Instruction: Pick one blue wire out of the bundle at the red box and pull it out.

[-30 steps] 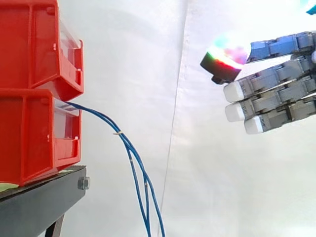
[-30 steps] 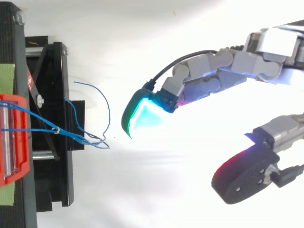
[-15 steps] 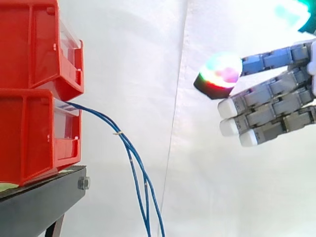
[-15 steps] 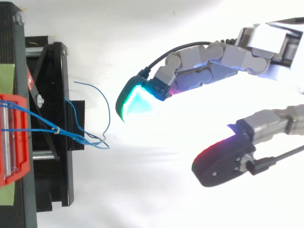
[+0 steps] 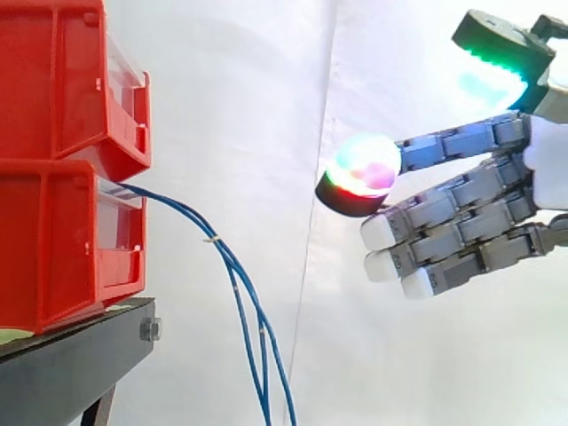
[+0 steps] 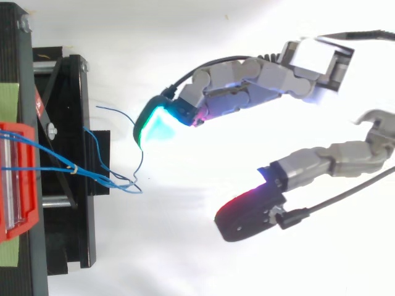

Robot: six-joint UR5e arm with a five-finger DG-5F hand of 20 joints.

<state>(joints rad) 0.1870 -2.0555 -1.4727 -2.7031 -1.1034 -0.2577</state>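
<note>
Two red bins [image 5: 67, 160] are stacked on a black stand [image 5: 71, 359] at the left. A bundle of thin blue wires [image 5: 238, 284] leaves the lower bin's front and hangs down to the right, tied by a small pale band. From above, the blue wires [image 6: 92, 172] fan out over the stand's edge. My hand [image 5: 461, 222] comes in from the right, well clear of the wires. Its fingers [image 6: 234, 98] are stretched toward the bins and the thumb [image 6: 253, 209] is spread wide apart. Nothing is between them.
A white curtain [image 5: 266, 106] hangs behind everything. The black stand [image 6: 68, 160] with its bolts and crossbars lies under the bins. Between my fingertips and the hanging wires there is free room.
My hand has moved left toward the bins and a little lower, staying open. The wires have not moved.
</note>
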